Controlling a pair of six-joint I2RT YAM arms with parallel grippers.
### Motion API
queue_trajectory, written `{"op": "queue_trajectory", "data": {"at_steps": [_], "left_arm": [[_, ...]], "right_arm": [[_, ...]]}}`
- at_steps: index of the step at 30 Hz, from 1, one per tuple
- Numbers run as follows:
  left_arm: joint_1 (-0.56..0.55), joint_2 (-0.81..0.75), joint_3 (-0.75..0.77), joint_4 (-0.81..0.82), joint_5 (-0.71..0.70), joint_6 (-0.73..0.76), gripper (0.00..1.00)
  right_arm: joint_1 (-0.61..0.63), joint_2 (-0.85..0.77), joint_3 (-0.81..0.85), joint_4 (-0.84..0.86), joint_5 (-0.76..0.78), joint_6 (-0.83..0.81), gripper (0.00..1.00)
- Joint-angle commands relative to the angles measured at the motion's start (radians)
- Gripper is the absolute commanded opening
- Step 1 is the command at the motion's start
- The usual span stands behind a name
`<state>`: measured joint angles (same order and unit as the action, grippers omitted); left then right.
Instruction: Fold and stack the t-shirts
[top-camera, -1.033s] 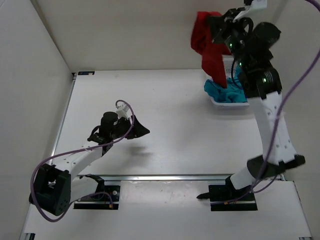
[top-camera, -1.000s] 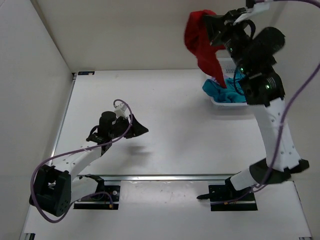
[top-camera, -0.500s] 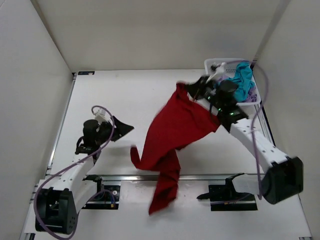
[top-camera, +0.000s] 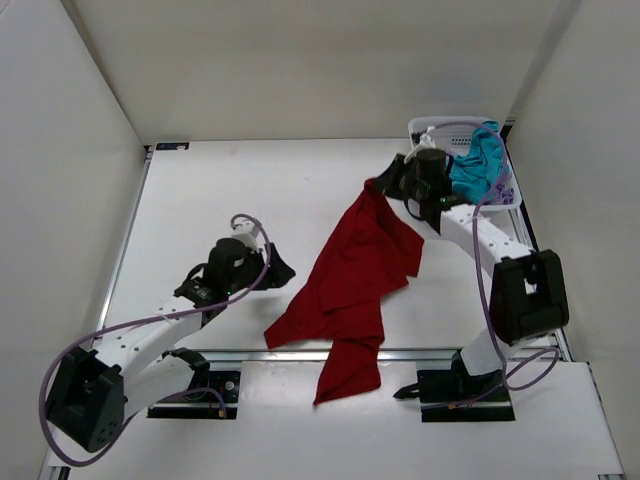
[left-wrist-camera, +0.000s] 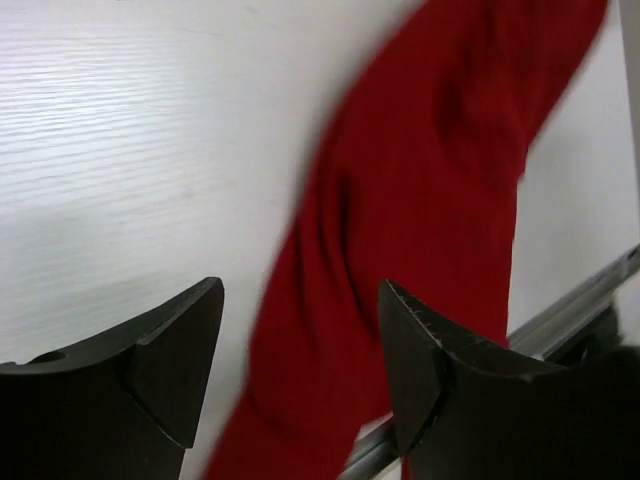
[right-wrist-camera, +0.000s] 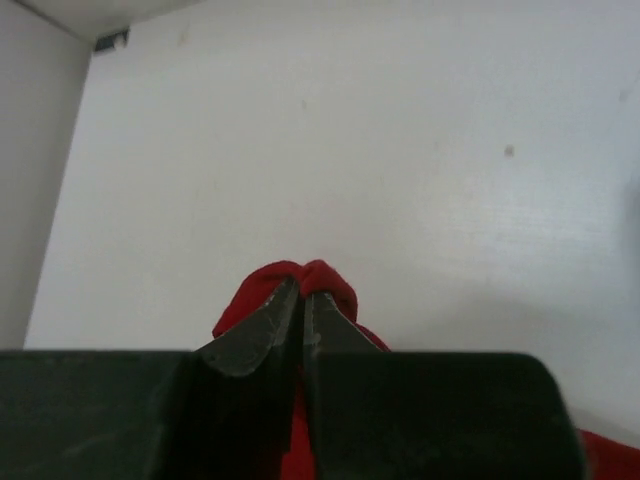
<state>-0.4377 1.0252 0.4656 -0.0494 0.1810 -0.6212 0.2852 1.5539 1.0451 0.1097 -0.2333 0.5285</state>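
The deep red t-shirt (top-camera: 355, 275) lies crumpled on the table, stretched from the right gripper down past the front rail. My right gripper (top-camera: 378, 186) is shut on its upper end, a red bunch pinched between the fingers (right-wrist-camera: 302, 290). My left gripper (top-camera: 280, 268) is open and empty just left of the shirt's lower part, and the red cloth (left-wrist-camera: 420, 220) fills the view between its fingers. The teal-blue t-shirt (top-camera: 478, 165) lies in the white mesh basket (top-camera: 432, 128). A bit of lavender cloth (top-camera: 506, 194) shows at the basket's right edge.
The basket stands at the table's back right corner, close behind my right arm. A metal rail (top-camera: 250, 354) runs along the table's front edge, and the red shirt's tail hangs over it. White walls close in the table at left, back and right.
The right arm swung the red shirt down from high above the basket onto the table and now holds its top end low. The left gripper barely moved and is now beside the shirt's lower part.
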Motion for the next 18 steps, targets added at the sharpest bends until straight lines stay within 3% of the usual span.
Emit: {"op": "queue_trajectory", "data": {"at_steps": [1, 2, 3, 4, 5, 7, 9, 12, 15, 18], "left_arm": [[-0.145, -0.022, 0.031, -0.130, -0.193, 0.124, 0.74], [-0.156, -0.001, 0.030, -0.121, -0.192, 0.130, 0.74], [-0.197, 0.016, 0.042, -0.122, -0.201, 0.130, 0.74], [-0.211, 0.025, 0.068, -0.124, -0.207, 0.129, 0.75], [-0.245, 0.042, 0.080, -0.118, -0.225, 0.130, 0.75], [-0.306, 0.067, 0.139, -0.109, -0.270, 0.144, 0.76], [-0.344, 0.123, 0.180, -0.093, -0.288, 0.147, 0.75], [-0.400, 0.211, 0.226, -0.069, -0.305, 0.153, 0.77], [-0.444, 0.310, 0.266, -0.029, -0.322, 0.164, 0.79], [-0.454, 0.433, 0.399, -0.081, -0.412, 0.236, 0.84]], "right_arm": [[-0.043, 0.079, 0.249, -0.022, 0.030, 0.011, 0.01], [-0.052, 0.150, 0.380, -0.045, 0.014, 0.001, 0.09], [-0.050, 0.222, 0.517, -0.186, -0.035, -0.031, 0.27], [-0.041, 0.274, 0.579, -0.243, -0.072, -0.048, 0.38], [-0.025, 0.293, 0.654, -0.333, -0.066, -0.088, 0.40], [0.003, 0.220, 0.604, -0.332, 0.015, -0.113, 0.48], [0.020, 0.096, 0.366, -0.233, 0.075, -0.101, 0.54], [0.011, -0.088, 0.109, -0.114, 0.112, -0.055, 0.52], [0.019, -0.207, -0.096, -0.122, 0.137, -0.021, 0.35], [0.032, -0.306, -0.296, -0.119, 0.138, -0.005, 0.18]]}}
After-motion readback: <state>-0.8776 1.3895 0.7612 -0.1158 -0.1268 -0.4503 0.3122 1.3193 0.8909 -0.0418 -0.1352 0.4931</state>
